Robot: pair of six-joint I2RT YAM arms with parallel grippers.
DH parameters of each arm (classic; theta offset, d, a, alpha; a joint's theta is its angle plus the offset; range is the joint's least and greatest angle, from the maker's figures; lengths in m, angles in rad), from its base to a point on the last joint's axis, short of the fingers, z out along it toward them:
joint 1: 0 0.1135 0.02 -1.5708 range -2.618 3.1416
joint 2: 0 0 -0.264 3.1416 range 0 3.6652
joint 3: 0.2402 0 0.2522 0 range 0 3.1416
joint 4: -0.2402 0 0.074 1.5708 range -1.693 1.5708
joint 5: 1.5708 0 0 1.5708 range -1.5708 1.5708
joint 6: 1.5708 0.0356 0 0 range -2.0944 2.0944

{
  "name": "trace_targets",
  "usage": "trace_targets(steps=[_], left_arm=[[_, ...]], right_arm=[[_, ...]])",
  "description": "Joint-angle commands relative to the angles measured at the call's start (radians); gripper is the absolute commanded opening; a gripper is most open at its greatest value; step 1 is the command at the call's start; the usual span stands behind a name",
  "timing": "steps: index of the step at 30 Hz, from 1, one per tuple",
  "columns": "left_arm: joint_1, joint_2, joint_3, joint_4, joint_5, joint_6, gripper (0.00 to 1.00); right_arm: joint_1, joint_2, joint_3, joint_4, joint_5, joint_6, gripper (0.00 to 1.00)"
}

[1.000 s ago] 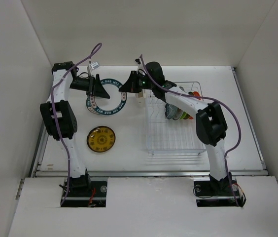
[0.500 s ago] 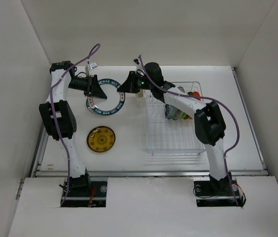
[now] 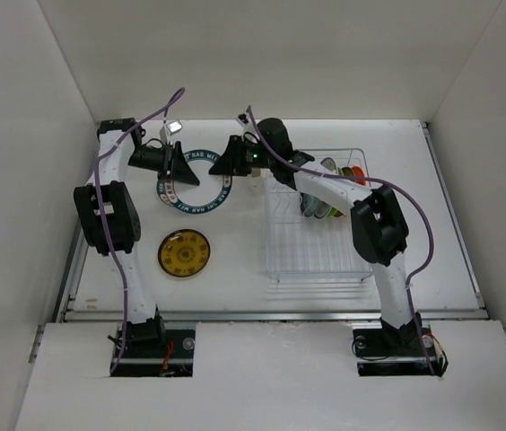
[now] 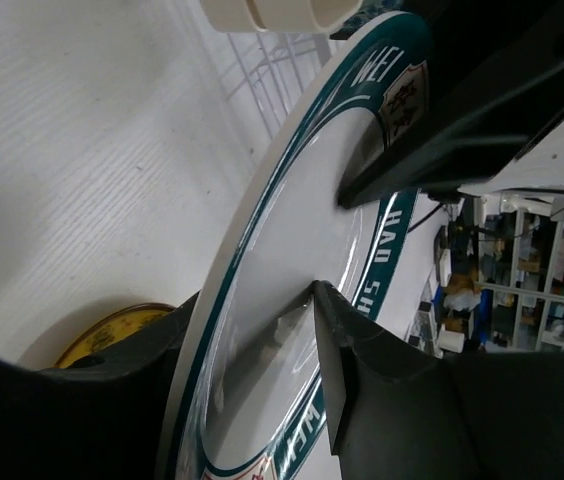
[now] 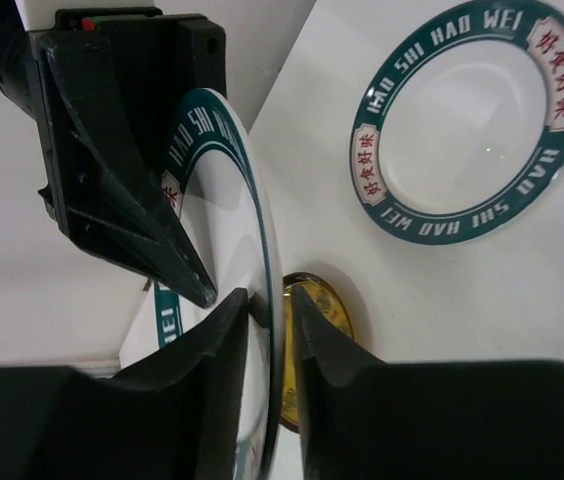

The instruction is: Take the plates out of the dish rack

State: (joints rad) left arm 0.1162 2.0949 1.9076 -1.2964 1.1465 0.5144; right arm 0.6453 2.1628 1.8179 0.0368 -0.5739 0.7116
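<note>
Two teal-rimmed plates: the flat plate (image 3: 196, 193) lies upper left. Above it, the left gripper (image 4: 255, 297) and right gripper (image 5: 267, 300) meet and both pinch the other plate (image 5: 227, 210), held roughly level. One yellow plate (image 3: 184, 253) lies below.

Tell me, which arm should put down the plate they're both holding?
Left, probably. The left fingers grip the held plate, and that arm is on the side where the flat teal-rimmed plate and yellow plate lie. The right arm is nearer the dish rack.
</note>
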Motion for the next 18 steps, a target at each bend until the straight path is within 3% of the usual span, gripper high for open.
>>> trace_targets(steps=[1, 2, 3, 6, 8, 11, 18], left_arm=[[-0.032, -0.084, 0.018, -0.07, 0.127, -0.03, 0.0], [-0.032, -0.084, 0.018, -0.07, 0.127, -0.039, 0.0], [-0.032, -0.084, 0.018, -0.057, 0.116, -0.054, 0.0], [-0.032, -0.096, -0.016, 0.041, 0.07, -0.141, 0.0], [-0.023, -0.111, -0.067, 0.181, 0.001, -0.276, 0.0], [-0.023, -0.125, -0.09, 0.259, -0.048, -0.338, 0.0], [0.017, -0.093, -0.056, 0.29, -0.048, -0.392, 0.0]], right_arm=[[0.051, -0.012, 0.037, 0.023, 0.006, -0.023, 0.33], [0.051, -0.012, 0.037, 0.005, 0.006, -0.035, 0.37], [0.051, -0.012, 0.037, -0.006, 0.02, -0.035, 0.5], [0.051, -0.034, 0.046, -0.055, 0.077, -0.057, 0.75], [0.051, -0.049, 0.046, -0.083, 0.15, -0.057, 0.82], [0.051, -0.07, 0.056, -0.147, 0.254, -0.075, 0.93], [0.051, -0.089, 0.112, -0.313, 0.497, -0.086, 0.95]])
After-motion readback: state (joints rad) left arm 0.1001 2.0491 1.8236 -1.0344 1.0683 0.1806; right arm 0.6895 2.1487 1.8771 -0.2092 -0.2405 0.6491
